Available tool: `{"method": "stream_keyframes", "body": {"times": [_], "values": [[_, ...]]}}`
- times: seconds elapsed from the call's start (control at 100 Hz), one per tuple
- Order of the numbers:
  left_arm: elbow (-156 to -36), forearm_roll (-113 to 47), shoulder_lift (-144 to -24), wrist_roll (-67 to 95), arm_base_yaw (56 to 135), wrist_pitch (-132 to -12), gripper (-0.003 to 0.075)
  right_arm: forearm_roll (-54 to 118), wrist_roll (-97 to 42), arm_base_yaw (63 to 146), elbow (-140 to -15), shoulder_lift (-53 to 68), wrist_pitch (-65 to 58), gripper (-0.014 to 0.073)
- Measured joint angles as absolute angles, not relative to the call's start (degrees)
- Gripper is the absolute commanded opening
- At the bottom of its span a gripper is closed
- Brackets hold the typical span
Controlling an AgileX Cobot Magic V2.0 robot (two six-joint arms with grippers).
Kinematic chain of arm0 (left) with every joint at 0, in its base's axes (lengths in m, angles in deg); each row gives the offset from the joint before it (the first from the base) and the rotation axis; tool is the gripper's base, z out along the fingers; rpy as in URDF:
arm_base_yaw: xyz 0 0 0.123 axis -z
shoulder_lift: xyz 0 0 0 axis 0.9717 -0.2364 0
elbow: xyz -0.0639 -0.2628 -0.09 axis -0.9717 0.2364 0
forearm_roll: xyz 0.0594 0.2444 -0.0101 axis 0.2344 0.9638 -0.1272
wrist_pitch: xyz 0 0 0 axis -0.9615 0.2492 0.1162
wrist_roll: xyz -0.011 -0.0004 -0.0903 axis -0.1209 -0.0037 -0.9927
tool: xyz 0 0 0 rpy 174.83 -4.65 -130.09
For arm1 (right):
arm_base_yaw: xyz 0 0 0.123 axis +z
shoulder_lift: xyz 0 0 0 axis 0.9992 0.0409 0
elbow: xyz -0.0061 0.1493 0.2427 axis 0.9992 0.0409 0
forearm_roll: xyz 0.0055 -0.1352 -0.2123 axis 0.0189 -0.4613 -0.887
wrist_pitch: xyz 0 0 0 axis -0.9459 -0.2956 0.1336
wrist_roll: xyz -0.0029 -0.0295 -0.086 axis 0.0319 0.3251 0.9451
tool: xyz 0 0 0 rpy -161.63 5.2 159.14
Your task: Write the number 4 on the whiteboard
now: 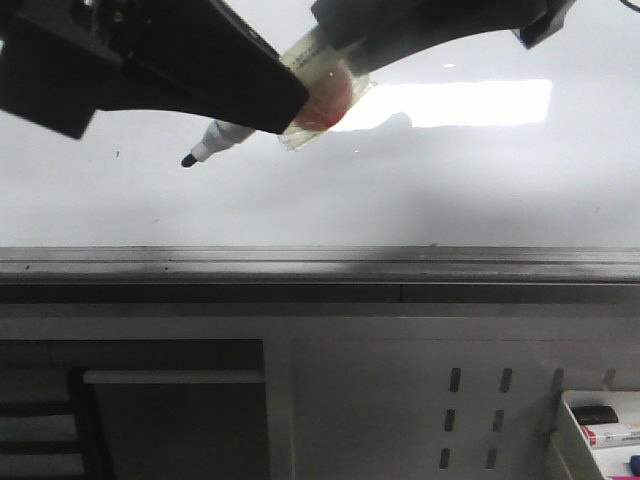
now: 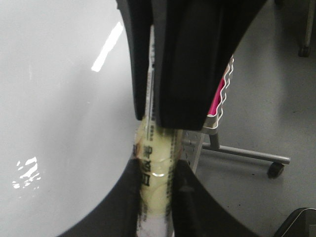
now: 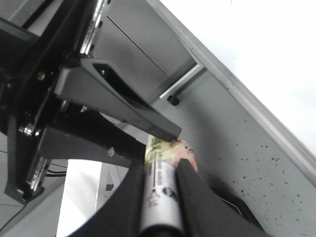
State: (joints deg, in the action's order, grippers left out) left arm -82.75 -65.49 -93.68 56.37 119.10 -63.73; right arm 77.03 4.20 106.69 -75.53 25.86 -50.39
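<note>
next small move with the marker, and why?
Probably have the right gripper let go: both grippers pinch the marker, the right gripper nearer its black tip. The whiteboard shows no stroke yet.

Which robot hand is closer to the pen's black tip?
Right. The right gripper clamps the pen just behind its tip. The left gripper clamps the pen's back end, farther from the tip.

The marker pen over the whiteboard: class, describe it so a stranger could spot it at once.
Start at the big glossy whiteboard above the grey rail. Near its upper left, both pincers grip one white marker. Its bare black tip points down-left, unlike the capped pens lying in the tray at lower right.
</note>
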Motion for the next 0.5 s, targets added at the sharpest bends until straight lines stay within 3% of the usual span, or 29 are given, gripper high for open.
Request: {"method": "stream_keyframes", "body": {"times": [0.12, 0.19, 0.38, 0.45, 0.5], "values": [[-82.8, -65.5, -93.7, 56.2, 119.1, -63.7, -0.0011, 77.0, 5.3, 106.7, -75.5, 25.9, -50.4, -0.0061], [-82.8, -65.5, -93.7, 56.2, 119.1, -63.7, 0.0049, 77.0, 5.6, 106.7, -75.5, 25.9, -50.5, -0.0061], [-82.8, -65.6, -92.7, 56.2, 119.1, -63.9, 0.0422, 77.7, 5.7, 106.7, -75.6, 25.9, -51.0, -0.0043], [-82.8, -66.0, -91.8, 56.1, 118.6, -64.0, 0.0504, 78.1, 5.8, 107.0, -75.6, 25.9, -51.1, -0.0043], [-82.8, -66.4, -91.0, 55.4, 117.8, -64.0, 0.0514, 78.2, 5.9, 107.0, -75.6, 25.6, -50.7, -0.0043]]}}
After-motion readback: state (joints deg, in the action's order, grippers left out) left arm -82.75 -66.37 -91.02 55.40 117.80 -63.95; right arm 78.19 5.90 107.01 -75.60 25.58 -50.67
